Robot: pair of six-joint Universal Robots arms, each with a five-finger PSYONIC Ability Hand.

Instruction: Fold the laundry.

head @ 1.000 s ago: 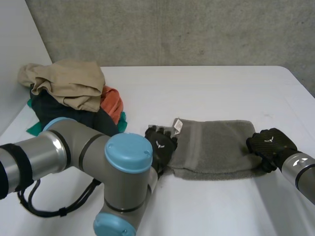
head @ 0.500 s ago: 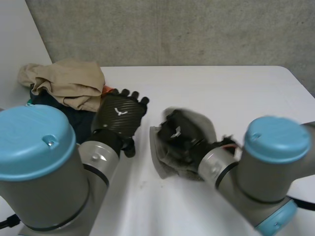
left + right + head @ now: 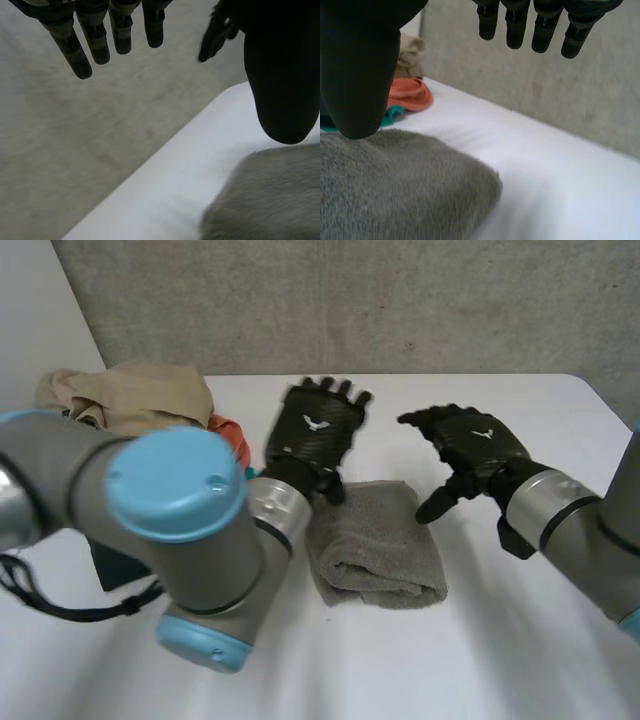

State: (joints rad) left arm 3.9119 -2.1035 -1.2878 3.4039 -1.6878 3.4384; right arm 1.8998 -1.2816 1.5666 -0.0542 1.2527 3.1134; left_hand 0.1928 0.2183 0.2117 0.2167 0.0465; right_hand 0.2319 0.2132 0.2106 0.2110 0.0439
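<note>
The grey towel (image 3: 375,545) lies folded in the middle of the white table (image 3: 520,660). It makes a thick, chunky block with soft round edges. The side nearest the camera looks like a fat roll. It is fluffy and fuzzy all over, and up close in the wrist views it looks like short fur.

The left hand (image 3: 315,430) is up in the air by the towel's far left corner. Its fingers are straight and a little apart, and it holds nothing. The right hand (image 3: 470,445) is up too, by the towel's far right corner. Its fingers hang loose and open, its thumb points down, and it holds nothing. Both hands are black and hard, and the back of the left one has a shiny criss-cross look. The left arm is a fat grey tube with a round light-blue cap (image 3: 175,485).

At the left end of the table sits a messy pile of clothes. A crumpled tan cloth (image 3: 130,395) is on top, with an orange cloth (image 3: 232,438) and a bit of green cloth (image 3: 395,117) beside it.

The table is smooth and flat. Behind it stands a rough grey wall (image 3: 400,300) with little specks, like concrete
</note>
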